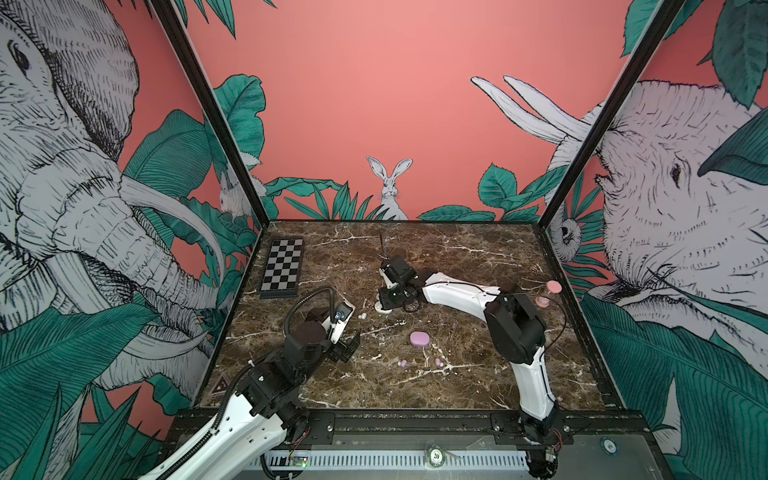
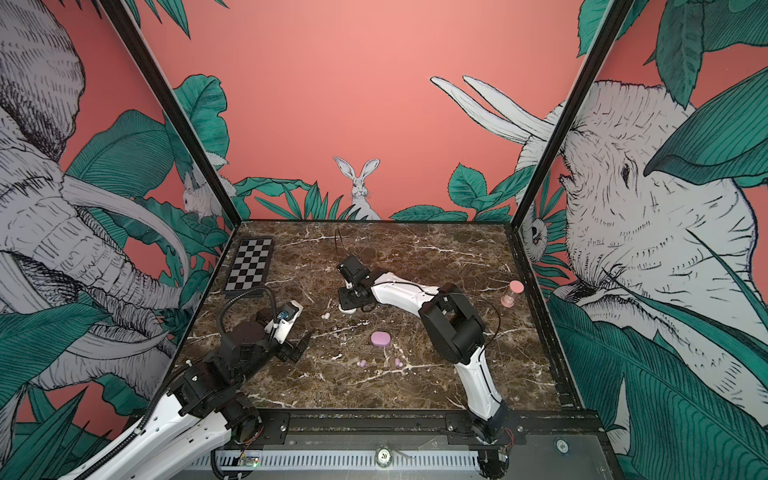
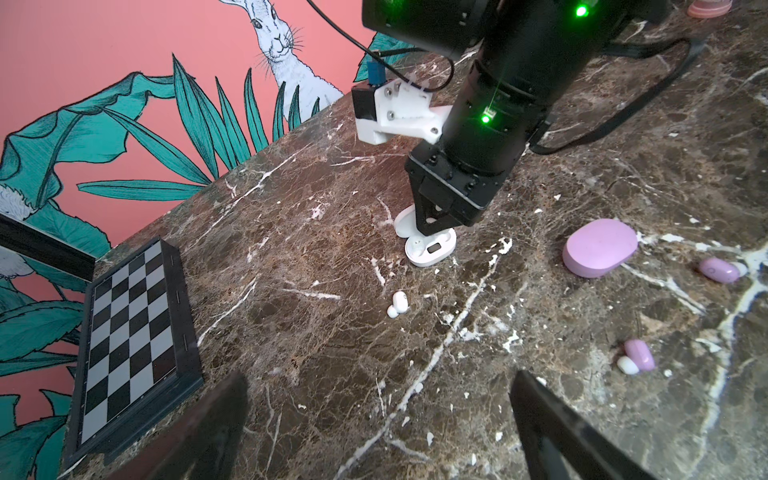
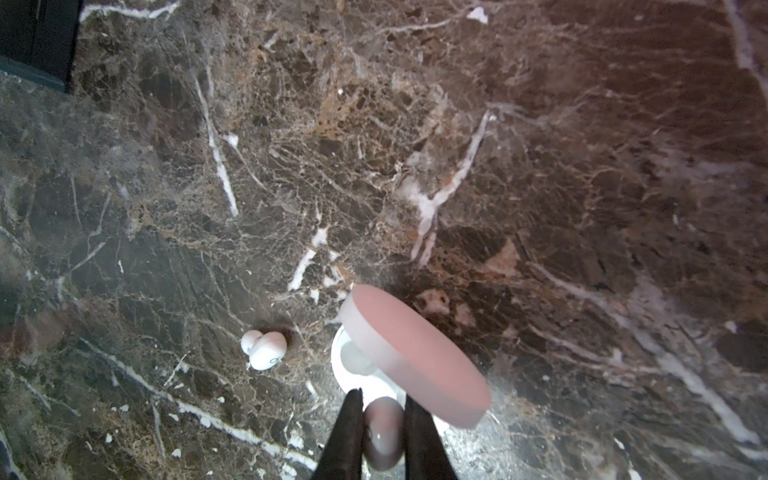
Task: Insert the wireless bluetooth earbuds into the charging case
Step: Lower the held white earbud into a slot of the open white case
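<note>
My right gripper (image 4: 383, 395) is shut on a white earbud (image 4: 383, 432), low over the open white charging case (image 4: 365, 374), whose lid (image 4: 415, 357) stands up. In both top views the gripper (image 1: 384, 301) hides most of that case (image 1: 380, 308). A second white earbud (image 1: 362, 316) (image 4: 264, 349) lies on the table just left of the case. Nearer the front lie a shut lilac case (image 1: 419, 338) (image 3: 600, 248) and two lilac earbuds (image 1: 402, 363) (image 1: 439, 363). My left gripper (image 1: 349, 340) (image 3: 379, 376) hovers open and empty at the left.
A small chessboard (image 1: 282, 268) lies at the back left of the marble table (image 1: 478, 257). A pink hourglass-shaped object (image 1: 548, 297) stands near the right edge. Black frame posts and printed walls close in the sides and back.
</note>
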